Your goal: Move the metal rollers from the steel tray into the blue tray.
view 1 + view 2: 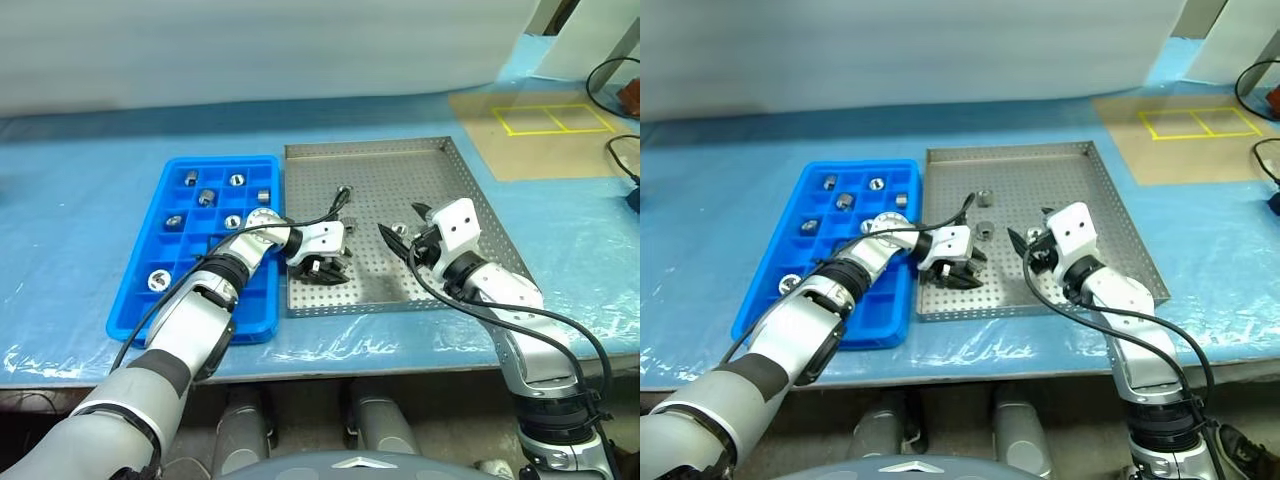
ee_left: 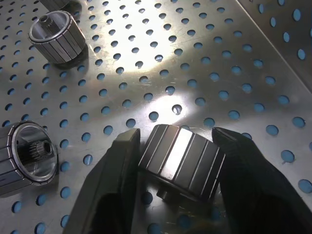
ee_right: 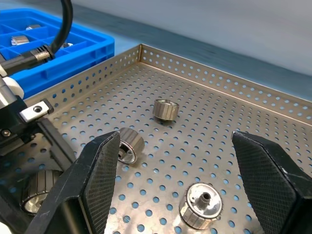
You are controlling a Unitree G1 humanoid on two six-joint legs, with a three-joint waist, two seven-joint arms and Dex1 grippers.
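The steel tray (image 1: 392,176) lies at the centre of the table, with the blue tray (image 1: 218,164) against its left side. Several metal rollers (image 1: 207,196) sit in the blue tray's compartments. My left gripper (image 2: 173,136) is low over the steel tray's near left part, and its two black fingers (image 2: 119,170) straddle a ribbed roller (image 2: 183,161) that rests on the perforated floor. My right gripper (image 3: 175,139) hovers open over the tray's middle, above a roller (image 3: 201,204). More rollers (image 3: 165,108) lie loose farther in.
A brown board with yellow taped squares (image 1: 555,120) lies at the back right, and black cables (image 1: 620,80) trail beside it. A blue sheet covers the table (image 1: 90,200). The table's front edge runs just below both trays.
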